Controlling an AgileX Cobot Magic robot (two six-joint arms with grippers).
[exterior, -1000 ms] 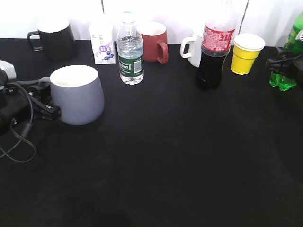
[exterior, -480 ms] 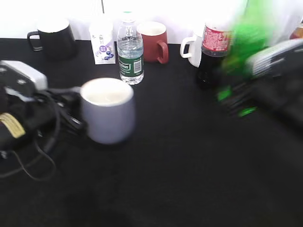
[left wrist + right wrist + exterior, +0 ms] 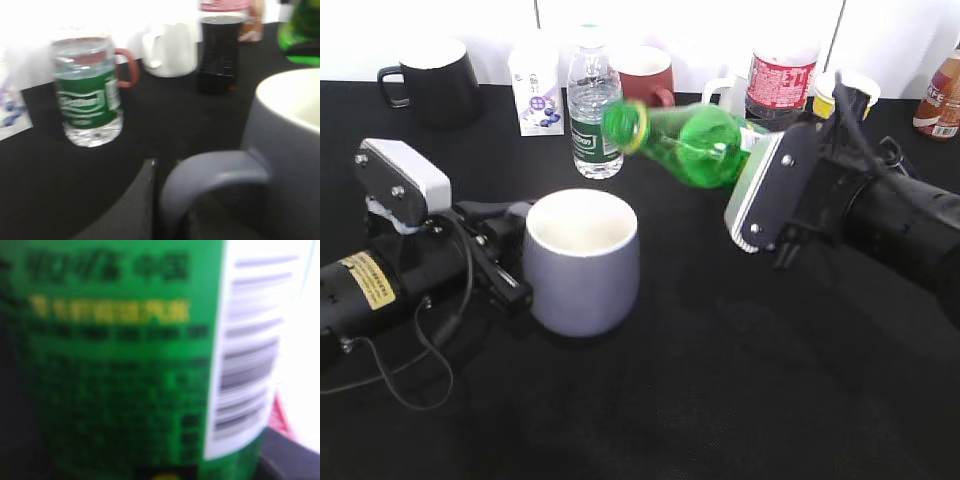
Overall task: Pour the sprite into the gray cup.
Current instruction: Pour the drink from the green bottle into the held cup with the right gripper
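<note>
The gray cup [image 3: 582, 265] stands upright left of centre, white inside. My left gripper [image 3: 510, 262] is shut on its loop handle; in the left wrist view the handle [image 3: 215, 172] sits beside one dark finger, with the cup wall [image 3: 287, 145] at the right. The sprite [image 3: 695, 140] is held in the air, tipped almost level, its mouth pointing left above and behind the cup's rim. My right gripper [image 3: 770, 145] is shut on its label end, its fingers hidden behind the wrist camera. The sprite's green label [image 3: 120, 365] fills the right wrist view. No stream of liquid shows.
Along the back edge stand a black mug [image 3: 430, 80], a small carton [image 3: 536, 92], a clear water bottle [image 3: 594, 120], a dark red mug [image 3: 645, 62], a white mug [image 3: 723, 95], a cola bottle [image 3: 780, 75] and a brown bottle [image 3: 938, 95].
Both arms moved toward the centre. The gray cup went right and forward with the left gripper. The sprite was lifted from the far right and tipped with its mouth toward the cup.
</note>
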